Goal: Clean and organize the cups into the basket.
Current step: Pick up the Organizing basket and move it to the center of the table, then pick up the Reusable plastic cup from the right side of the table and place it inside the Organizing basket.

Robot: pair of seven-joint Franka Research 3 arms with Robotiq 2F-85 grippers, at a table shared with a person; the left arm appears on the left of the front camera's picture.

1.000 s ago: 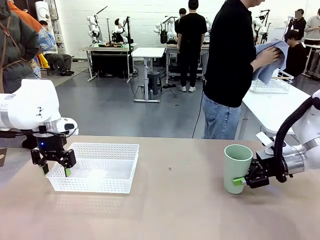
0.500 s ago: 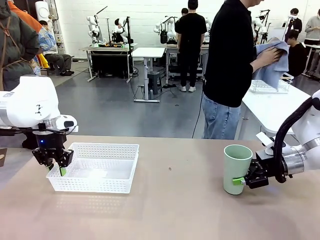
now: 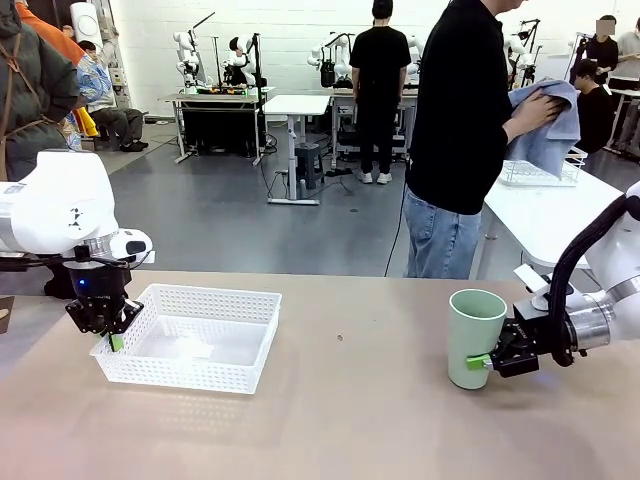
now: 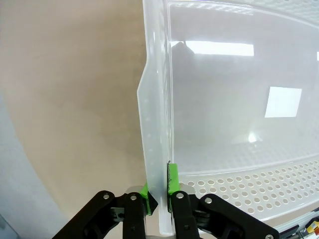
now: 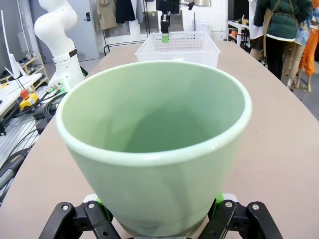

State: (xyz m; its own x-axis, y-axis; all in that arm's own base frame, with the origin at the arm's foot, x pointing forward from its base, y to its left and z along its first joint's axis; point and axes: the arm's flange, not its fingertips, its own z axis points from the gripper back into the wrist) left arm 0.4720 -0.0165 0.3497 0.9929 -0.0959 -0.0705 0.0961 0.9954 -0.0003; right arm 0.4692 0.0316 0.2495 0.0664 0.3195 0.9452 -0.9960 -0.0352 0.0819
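A pale mint cup [image 3: 473, 335] stands upright on the table at the right. My right gripper [image 3: 480, 362] is shut on its lower part; the right wrist view shows green pads on both sides of the cup [image 5: 159, 149]. The low white mesh basket [image 3: 180, 372] lies at the left with nothing inside. My left gripper [image 3: 113, 340] is shut on its left wall, and in the left wrist view the pads pinch that wall [image 4: 154, 124] from both sides. The tan cups are out of view.
At the far side a person [image 3: 460, 130] in black stands turned right, holding a blue cloth [image 3: 545, 125]. A white side table [image 3: 545, 215] at the right carries a wire basket [image 3: 545, 170]. Bare tabletop lies between basket and cup.
My left gripper went from open astride the basket's left wall to shut on it, and the basket has shifted slightly. The right gripper and cup have not moved.
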